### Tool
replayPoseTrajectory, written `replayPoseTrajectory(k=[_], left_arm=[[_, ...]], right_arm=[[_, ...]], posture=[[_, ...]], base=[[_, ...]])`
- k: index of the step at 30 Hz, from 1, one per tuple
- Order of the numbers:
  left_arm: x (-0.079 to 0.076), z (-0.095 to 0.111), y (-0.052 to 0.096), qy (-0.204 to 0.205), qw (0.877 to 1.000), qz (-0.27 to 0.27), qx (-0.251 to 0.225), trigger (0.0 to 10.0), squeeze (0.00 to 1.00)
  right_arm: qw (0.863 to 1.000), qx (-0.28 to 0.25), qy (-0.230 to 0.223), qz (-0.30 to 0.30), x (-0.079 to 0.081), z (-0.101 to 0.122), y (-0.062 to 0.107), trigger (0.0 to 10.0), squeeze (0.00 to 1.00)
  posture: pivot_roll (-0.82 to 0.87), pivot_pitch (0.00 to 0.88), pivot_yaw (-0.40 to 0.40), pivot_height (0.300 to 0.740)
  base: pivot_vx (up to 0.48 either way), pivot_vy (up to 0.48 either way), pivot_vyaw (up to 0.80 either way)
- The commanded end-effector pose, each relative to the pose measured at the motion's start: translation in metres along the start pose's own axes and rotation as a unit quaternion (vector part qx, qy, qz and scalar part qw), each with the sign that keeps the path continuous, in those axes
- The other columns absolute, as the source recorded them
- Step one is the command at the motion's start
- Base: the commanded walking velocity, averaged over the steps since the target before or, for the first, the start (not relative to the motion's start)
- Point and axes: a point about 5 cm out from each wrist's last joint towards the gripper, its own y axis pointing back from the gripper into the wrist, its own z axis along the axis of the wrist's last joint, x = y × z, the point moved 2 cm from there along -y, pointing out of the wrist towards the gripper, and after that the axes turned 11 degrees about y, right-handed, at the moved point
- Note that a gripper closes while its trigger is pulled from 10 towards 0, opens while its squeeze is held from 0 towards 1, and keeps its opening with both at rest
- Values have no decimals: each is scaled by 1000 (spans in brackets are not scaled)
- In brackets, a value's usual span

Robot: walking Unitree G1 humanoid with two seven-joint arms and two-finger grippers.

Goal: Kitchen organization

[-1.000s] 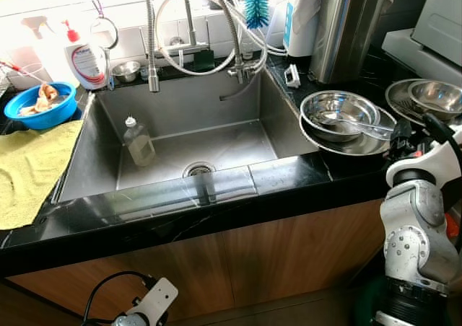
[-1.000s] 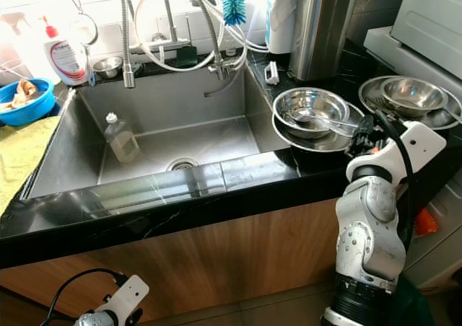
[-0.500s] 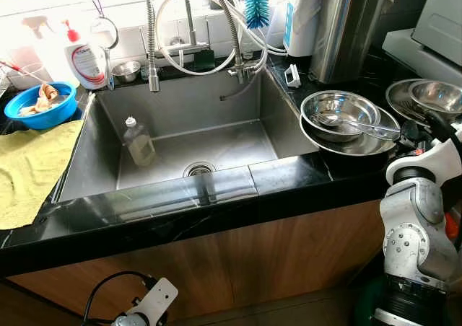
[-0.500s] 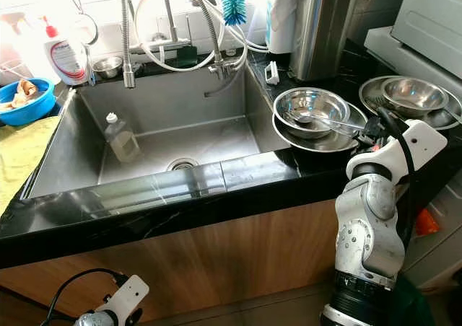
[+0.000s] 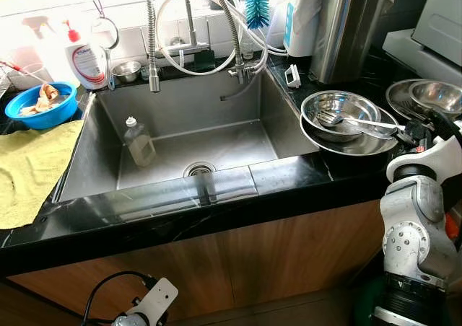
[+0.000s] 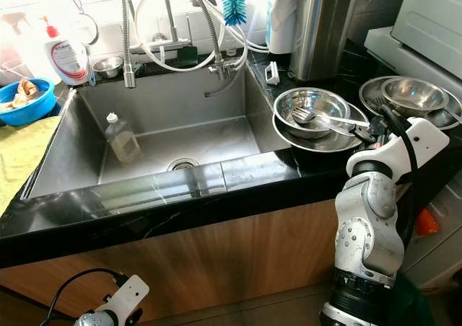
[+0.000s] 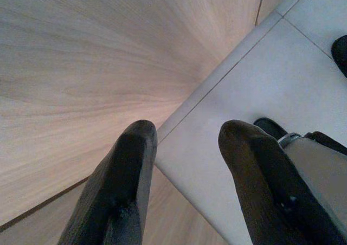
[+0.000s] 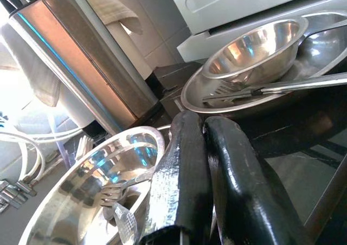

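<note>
**A:** Where's the fork from your right gripper [image 6: 367, 133]?

**B:** I've got the fingers clenched on the handle end of the fork [image 6: 321, 120]. Its long axis runs from them toward the sink [image 6: 162, 135], tines resting inside the small bowl [image 6: 312, 111], which sits nested in a wider pan [image 6: 317, 140] on the black surface [image 6: 263, 169] just beside the sink's right rim. In the right wrist view the fingers [image 8: 181, 174] press together with the tines beyond them in the bowl.

**A:** Which arm is nearer?

**B:** The right one by far. My left gripper [image 7: 184, 147] hangs idle down by the cabinet front, fingers spread apart, holding nothing.

**A:** Count things for me.

**B:** One fork in my grip. Beyond the right arm from the sink, a second bowl [image 6: 411, 93] in a second pan with another long utensil [image 8: 282, 86] lying across it. So two bowls, two pans. In the sink, one bottle [image 6: 120, 138]. Far side of the sink, one blue basin [image 6: 29, 104] and a yellow cloth [image 5: 29, 169].

**A:** Next move?

**B:** I reckon either lift the fork out along its handle or let go.
</note>
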Motion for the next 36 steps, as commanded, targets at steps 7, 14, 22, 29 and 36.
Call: replayPoseTrajectory(k=[7, 14, 22, 29, 36], left_arm=[[2, -8, 2, 1, 1000, 8, 15, 10000, 0], [3, -8, 1, 2, 1000, 9, 15, 10000, 0], [2, -6, 1, 2, 1000, 9, 13, 10000, 0], [2, -5, 1, 3, 1000, 9, 12, 10000, 0], [2, -7, 1, 4, 1000, 9, 14, 10000, 0]], right_arm=[[999, -17, -9, 31, 13, 6, 0, 0, 0], [995, -49, 4, 81, 29, 16, 2, 10000, 0], [987, -97, 23, 125, 46, 32, 8, 10000, 0], [976, -149, 45, 151, 57, 49, 15, 10000, 0], [972, -161, 56, 164, 64, 53, 18, 10000, 0]], posture=[[-131, 0, 81, 740], [-131, 0, 80, 740], [-134, 0, 80, 740], [-134, 0, 79, 740], [-133, 0, 78, 740]], base=[[0, 0, 0], [0, 0, 0], [0, 0, 0], [0, 0, 0], [0, 0, 0]])
